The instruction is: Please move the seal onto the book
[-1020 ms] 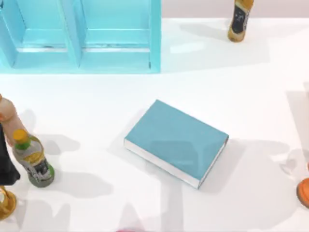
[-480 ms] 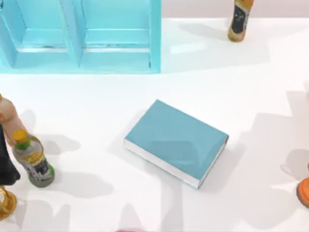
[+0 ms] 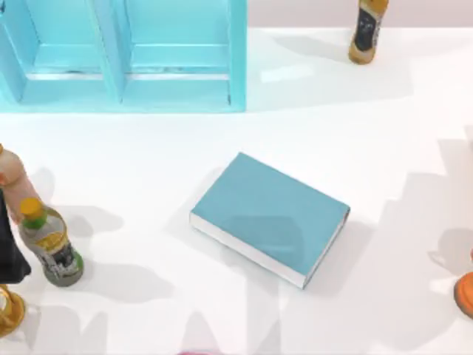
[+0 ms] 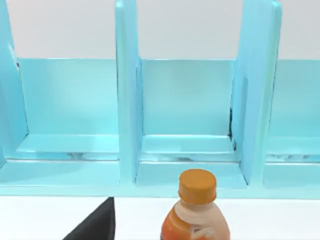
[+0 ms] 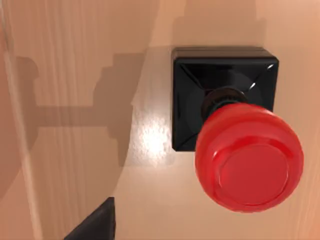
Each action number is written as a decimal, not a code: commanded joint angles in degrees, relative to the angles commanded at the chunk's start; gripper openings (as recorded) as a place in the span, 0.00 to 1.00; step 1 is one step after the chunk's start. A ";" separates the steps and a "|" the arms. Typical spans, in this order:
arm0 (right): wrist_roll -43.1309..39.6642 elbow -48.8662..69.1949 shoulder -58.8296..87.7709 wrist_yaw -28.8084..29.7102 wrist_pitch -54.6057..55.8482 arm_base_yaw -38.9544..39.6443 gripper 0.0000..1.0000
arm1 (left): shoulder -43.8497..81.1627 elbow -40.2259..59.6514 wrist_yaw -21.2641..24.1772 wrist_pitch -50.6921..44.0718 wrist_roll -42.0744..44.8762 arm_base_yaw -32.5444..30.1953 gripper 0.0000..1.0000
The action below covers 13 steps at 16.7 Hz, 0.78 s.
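Observation:
The seal [image 5: 235,135] appears close up in the right wrist view, standing upright on a wood-toned surface. It has a black square body and a glossy red knob. A dark corner of my right gripper [image 5: 95,224] shows at that view's edge, apart from the seal. The book [image 3: 270,217] lies flat at the middle of the table in the top view, teal cover up and white page edges toward the front, with nothing on it. A dark corner of my left gripper [image 4: 95,225] shows in the left wrist view, facing the shelf unit.
A light-blue shelf unit [image 3: 126,55] stands at the back left. There is a bottle [image 3: 367,29] at the back right, a green-labelled bottle [image 3: 50,242] at the left and an orange thing [image 3: 465,294] at the right edge. An orange-capped bottle [image 4: 196,210] stands before the shelf.
The shadows on the right side of the table have shifted slightly. The book and bottles have not moved.

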 joint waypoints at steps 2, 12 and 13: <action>0.02 -4.27 0.68 0.02 5.33 0.04 1.00 | 0.00 0.00 0.00 0.00 0.00 0.00 1.00; 0.03 -14.37 2.72 0.02 17.44 0.02 1.00 | 0.00 0.00 0.00 0.00 0.00 0.00 1.00; 0.03 -14.37 2.72 0.02 17.44 0.02 0.92 | 0.00 0.00 0.00 0.00 0.00 0.00 1.00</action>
